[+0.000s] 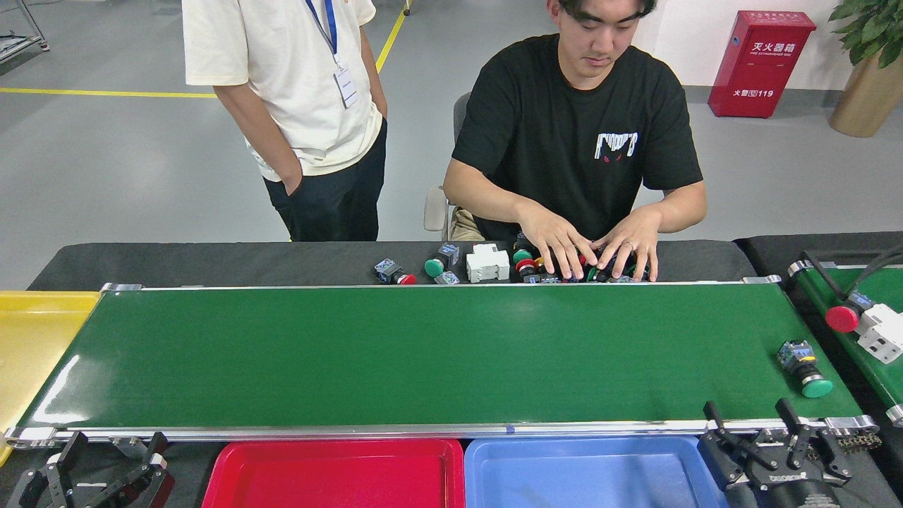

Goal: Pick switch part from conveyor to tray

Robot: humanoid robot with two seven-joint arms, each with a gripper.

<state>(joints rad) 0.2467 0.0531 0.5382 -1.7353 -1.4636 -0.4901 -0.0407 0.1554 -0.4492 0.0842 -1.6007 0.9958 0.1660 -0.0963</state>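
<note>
Green switch (805, 367) on conveyor (423, 353), lower right. My right pincer (765, 434) open, empty; left pincer (106, 466) likewise. Risk: belt carries it off; mistimed grab.

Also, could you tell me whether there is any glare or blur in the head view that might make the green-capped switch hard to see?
Head view: glare streaks the conveyor only at its near-left corner, with a faint sheen mid-belt; the green-capped switch at the far right end lies on evenly lit belt and looks sharp. No motion blur shows on the seated person's hands or on the right gripper.
</note>
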